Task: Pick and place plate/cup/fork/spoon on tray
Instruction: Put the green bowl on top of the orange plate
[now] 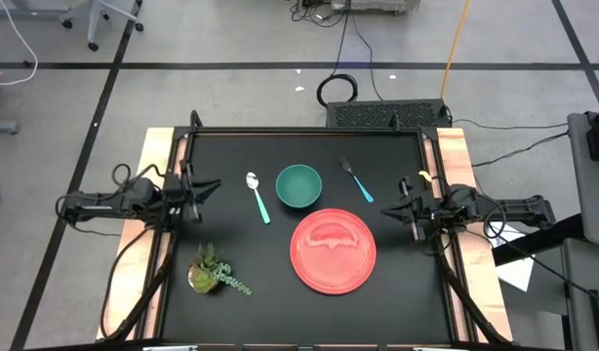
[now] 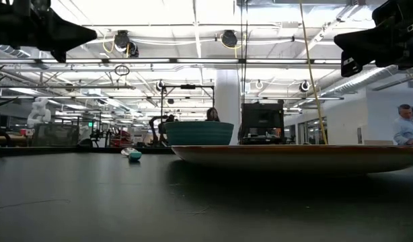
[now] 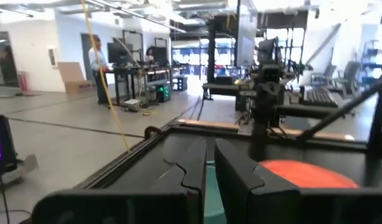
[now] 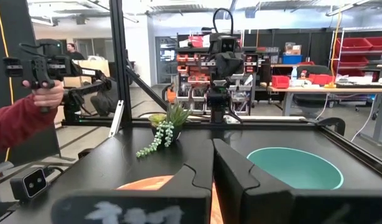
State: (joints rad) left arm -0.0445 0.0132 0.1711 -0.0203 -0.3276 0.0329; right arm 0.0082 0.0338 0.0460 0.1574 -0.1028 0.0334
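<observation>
The coral-red plate (image 1: 334, 251) lies flat on the black table, right of centre toward the near edge. Just beyond it stands the teal cup (image 1: 299, 185), upright on its base. Left of the cup the spoon (image 1: 258, 198) lies flat, and the fork (image 1: 356, 180) lies flat to the cup's right. My left gripper (image 1: 214, 185) hovers level at the table's left edge, shut to a thin slit, with nothing in it. At the right edge my right gripper (image 1: 385, 207) also hovers level, shut and empty. Both point toward the table's middle.
A small potted plant (image 1: 212, 270) sits at the near left. Wooden boards (image 1: 155, 156) and a dark frame border the table. A person's red-sleeved arm (image 4: 17, 121) holds a device beyond the near edge. Other people stand farther off in the room.
</observation>
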